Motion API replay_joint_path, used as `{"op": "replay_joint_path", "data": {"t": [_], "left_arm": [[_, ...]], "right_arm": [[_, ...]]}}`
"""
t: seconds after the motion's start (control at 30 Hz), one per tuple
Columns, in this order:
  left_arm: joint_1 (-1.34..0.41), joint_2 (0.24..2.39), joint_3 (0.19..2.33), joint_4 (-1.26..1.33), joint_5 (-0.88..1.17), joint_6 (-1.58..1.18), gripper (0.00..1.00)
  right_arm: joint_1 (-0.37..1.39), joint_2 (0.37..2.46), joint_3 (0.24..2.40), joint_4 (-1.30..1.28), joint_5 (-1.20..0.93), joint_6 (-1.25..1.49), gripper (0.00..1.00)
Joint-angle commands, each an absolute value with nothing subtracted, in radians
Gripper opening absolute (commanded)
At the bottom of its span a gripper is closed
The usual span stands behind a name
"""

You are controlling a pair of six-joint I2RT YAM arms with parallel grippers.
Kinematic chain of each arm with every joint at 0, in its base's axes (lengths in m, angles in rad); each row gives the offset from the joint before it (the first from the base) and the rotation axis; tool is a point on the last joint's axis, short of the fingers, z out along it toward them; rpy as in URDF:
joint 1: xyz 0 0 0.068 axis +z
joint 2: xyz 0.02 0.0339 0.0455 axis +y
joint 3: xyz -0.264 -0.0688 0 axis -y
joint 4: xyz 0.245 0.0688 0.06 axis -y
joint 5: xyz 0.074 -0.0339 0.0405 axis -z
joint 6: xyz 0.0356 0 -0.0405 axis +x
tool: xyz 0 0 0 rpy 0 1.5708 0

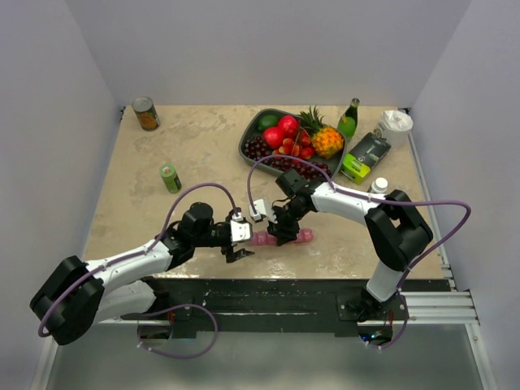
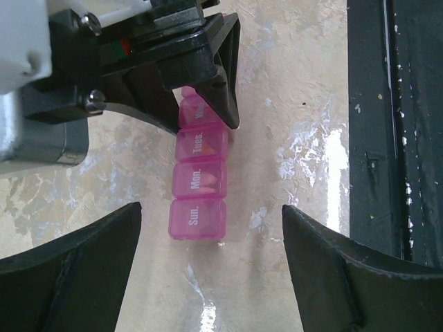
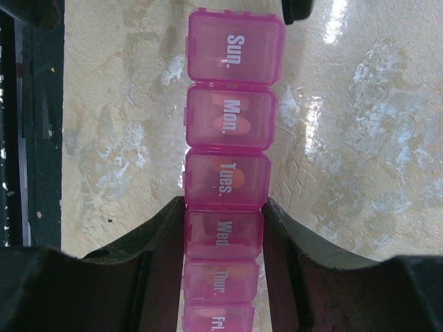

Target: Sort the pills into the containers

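Our right end effector (image 3: 223, 232) pinches the narrow pink translucent plastic compartment strip (image 3: 232, 111) at Wed., close to the counter's (image 1: 203, 146) near edge. Our left end effector (image 2: 211, 266) hangs spread beyond Sun.

Bright, even, diffuse light fills the overhead view. Shadows on the desk (image 1: 162, 146) are soft and faint, darkest just under the arms beside the containers (image 1: 307, 236). In both wrist views the glossy desk throws white glare patches to the right of the containers, blown out in places. The day labels on the containers read sharply. The fingers of the left end effector (image 2: 211, 211), nearest the lens, are dark, underexposed and slightly soft.
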State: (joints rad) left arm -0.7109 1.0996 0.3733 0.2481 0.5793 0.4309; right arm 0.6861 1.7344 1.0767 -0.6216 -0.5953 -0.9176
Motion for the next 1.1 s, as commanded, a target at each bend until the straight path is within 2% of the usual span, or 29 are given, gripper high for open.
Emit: {"op": "replay_joint_path", "data": {"t": [0.0,0.33,0.8,0.9,1.0,1.07], "left_arm": [[-0.721,1.124,0.416,0.327,0.58,0.44,0.86],[-0.709,1.149,0.426,0.333,0.545,0.388,0.86],[-0.673,1.21,0.472,0.336,0.583,0.324,0.73],[-0.673,1.213,0.479,0.327,0.578,0.325,0.66],[-0.673,1.227,0.497,0.295,0.581,0.327,0.52],[-0.675,1.241,0.508,0.275,0.578,0.324,0.51]], "right_arm": [[0.681,1.73,1.106,-0.634,-0.643,-0.936,0.17],[0.657,1.655,1.078,-0.618,-0.687,-0.959,0.16],[0.657,1.606,1.055,-0.615,-0.719,-0.989,0.16],[0.658,1.606,1.055,-0.614,-0.718,-0.988,0.16],[0.658,1.608,1.054,-0.611,-0.712,-0.986,0.16],[0.658,1.608,1.054,-0.611,-0.713,-0.985,0.16]]}}
